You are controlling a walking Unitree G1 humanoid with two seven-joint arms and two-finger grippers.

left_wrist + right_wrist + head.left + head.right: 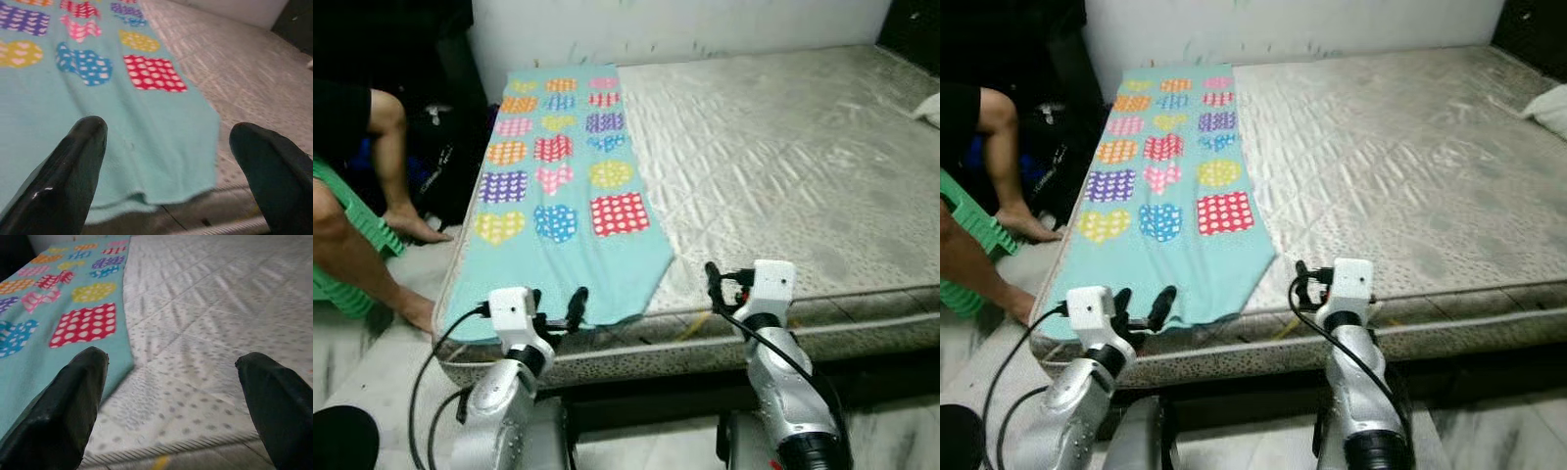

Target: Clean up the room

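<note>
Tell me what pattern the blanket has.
The blanket is turquoise with colourful dotted hearts and squares, clearest in the left eye view.

No readable text, labels or numbers on blanket (pixel 558 196), mattress (pixel 783 157) or elsewhere

Room light is even and fairly bright across the mattress (pixel 783 147), with no hard glare. The far left corner and the strip under the bed fall into deep shadow. Head views are sharp in the middle, slightly soft at the edges. In both wrist views the black fingers (pixel 63 181) are fairly sharp, and the blanket (pixel 146 142) edge is soft.
</note>
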